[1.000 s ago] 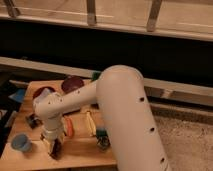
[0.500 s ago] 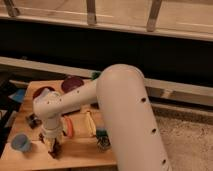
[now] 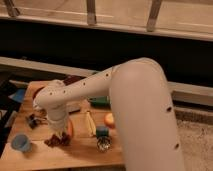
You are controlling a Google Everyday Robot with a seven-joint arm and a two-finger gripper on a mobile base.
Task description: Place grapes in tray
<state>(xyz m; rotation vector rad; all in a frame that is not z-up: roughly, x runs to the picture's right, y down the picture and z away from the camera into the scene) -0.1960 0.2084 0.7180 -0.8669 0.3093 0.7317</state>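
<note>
The pincer (image 3: 58, 134) had been shifted slightly right and was held low at the grapes (image 3: 59, 141) by the desk's (image 3: 75, 155) near edge. Its grip could not be told. The tray (image 3: 100, 101) was seen farther right.

Looks like robot test corner in lab or office building. Small wooden table (image 3: 80, 156) with food bits (image 3: 109, 120) scattered on it, blue cup (image 3: 20, 142) at its front left. Behind table: dark ledge (image 3: 125, 47), metal railing posts (image 3: 91, 12) above. Right of table: speckled carpet (image 3: 196, 145). Big white robot arm (image 3: 142, 110) over table, gripper (image 3: 59, 136) low near table's front left.
</note>
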